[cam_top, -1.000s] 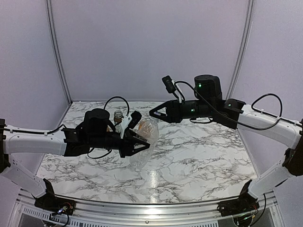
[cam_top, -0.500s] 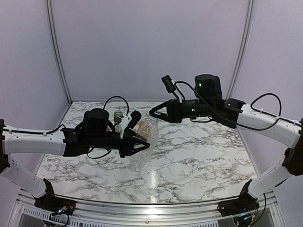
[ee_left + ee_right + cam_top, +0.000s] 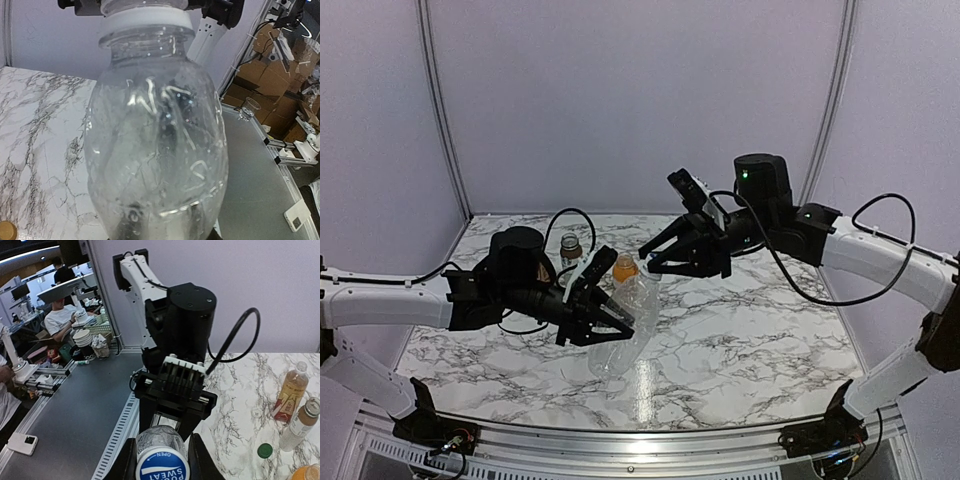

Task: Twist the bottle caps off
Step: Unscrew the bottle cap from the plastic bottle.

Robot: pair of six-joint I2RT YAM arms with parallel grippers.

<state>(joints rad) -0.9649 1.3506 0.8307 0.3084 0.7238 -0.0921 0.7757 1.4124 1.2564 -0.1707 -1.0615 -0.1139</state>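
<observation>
My left gripper (image 3: pixel 612 318) is shut on the body of the tall clear bottle (image 3: pixel 628 322), holding it tilted above the table. That bottle (image 3: pixel 157 135) fills the left wrist view, my fingers dim behind its lower part. Its white-and-blue cap (image 3: pixel 161 468) sits between the fingers of my right gripper (image 3: pixel 161 462), which is shut on it. In the top view the right gripper (image 3: pixel 655 264) covers the bottle's neck. A dark green cap (image 3: pixel 264 450) and a white cap (image 3: pixel 256 413) lie loose on the marble.
The amber tea bottle with a red label (image 3: pixel 290 390) and a short bottle (image 3: pixel 301 426) stand at the table's far left. The orange juice bottle (image 3: pixel 625 268) stands just behind the held bottle. The marble table (image 3: pixel 750 320) ends at a metal rail in front.
My right gripper turned at the clear bottle's cap and shut on it. The left arm shifted the bottle slightly, uncovering the orange bottle behind.
</observation>
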